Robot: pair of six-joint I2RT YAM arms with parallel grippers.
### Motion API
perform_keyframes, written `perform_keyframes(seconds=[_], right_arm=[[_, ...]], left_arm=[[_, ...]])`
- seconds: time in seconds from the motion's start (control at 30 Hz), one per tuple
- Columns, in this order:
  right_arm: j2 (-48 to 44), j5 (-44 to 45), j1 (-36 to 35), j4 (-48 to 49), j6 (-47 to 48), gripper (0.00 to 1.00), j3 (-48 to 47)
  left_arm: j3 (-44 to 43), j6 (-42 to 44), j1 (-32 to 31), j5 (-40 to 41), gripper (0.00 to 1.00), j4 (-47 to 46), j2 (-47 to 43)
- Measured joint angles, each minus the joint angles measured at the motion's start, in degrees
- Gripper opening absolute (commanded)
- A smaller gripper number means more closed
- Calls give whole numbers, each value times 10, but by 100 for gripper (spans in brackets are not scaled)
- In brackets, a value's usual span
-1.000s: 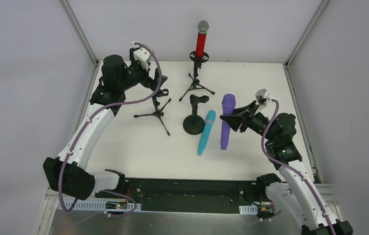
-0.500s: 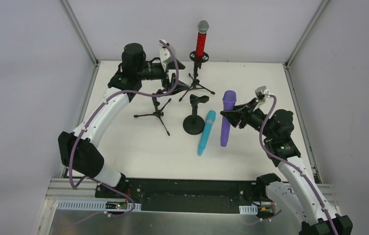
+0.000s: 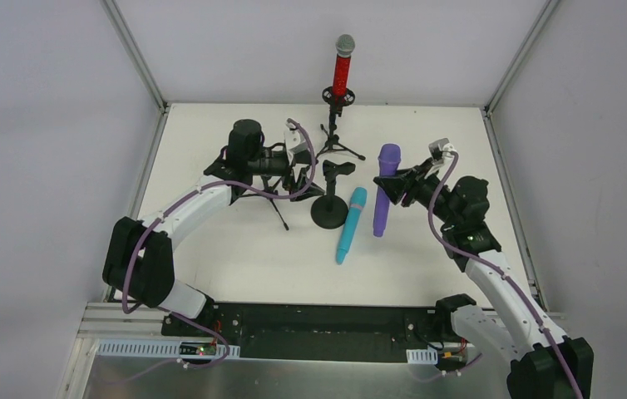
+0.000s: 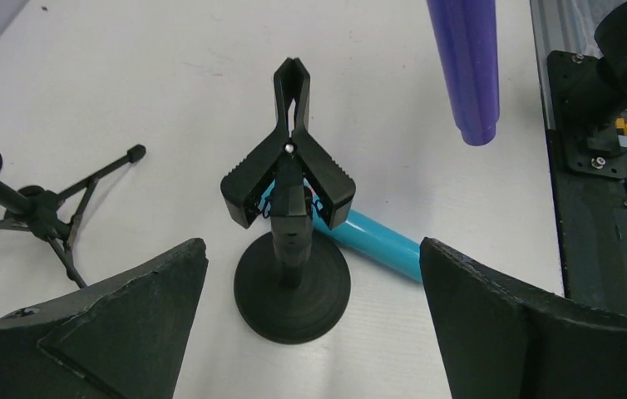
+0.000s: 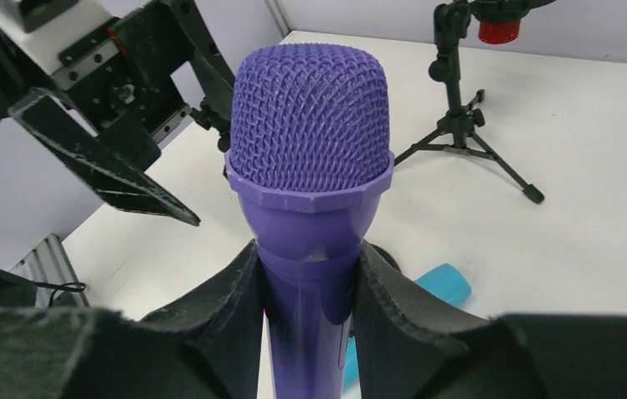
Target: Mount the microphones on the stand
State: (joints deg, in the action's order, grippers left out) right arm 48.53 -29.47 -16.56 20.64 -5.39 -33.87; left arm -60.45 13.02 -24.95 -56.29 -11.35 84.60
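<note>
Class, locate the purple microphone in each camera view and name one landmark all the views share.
Top external: purple microphone right of centre.
Left wrist: top right, only its handle end shows.
Right wrist: centre, mesh head on top.
Shared landmark: the cyan microphone.

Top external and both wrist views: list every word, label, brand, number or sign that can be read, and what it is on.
No text can be read in any view.
On the cyan microphone: dark blue marks behind the stand clip, partly hidden, too small to read.
On the purple microphone and the red microphone: no print shows.
On the circuit boards at the near edge: too small to read.
</note>
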Motion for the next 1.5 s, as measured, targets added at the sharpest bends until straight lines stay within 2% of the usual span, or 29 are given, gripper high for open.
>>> perform_keyframes(seconds=[0.53, 0.9, 1.23, 1.5], right_arm=[[92, 50, 0, 131, 30, 0, 0], [203, 84, -11, 213, 43, 0, -65], [306, 107, -50, 261, 92, 0, -143], [322, 107, -85, 266, 95, 0, -154]], left_arm=[[27, 1, -14, 44, 99, -106, -37], [37, 1, -25, 54, 99, -132, -37], [45, 14, -36, 65, 99, -132, -37], [47, 27, -36, 75, 99, -128, -38]])
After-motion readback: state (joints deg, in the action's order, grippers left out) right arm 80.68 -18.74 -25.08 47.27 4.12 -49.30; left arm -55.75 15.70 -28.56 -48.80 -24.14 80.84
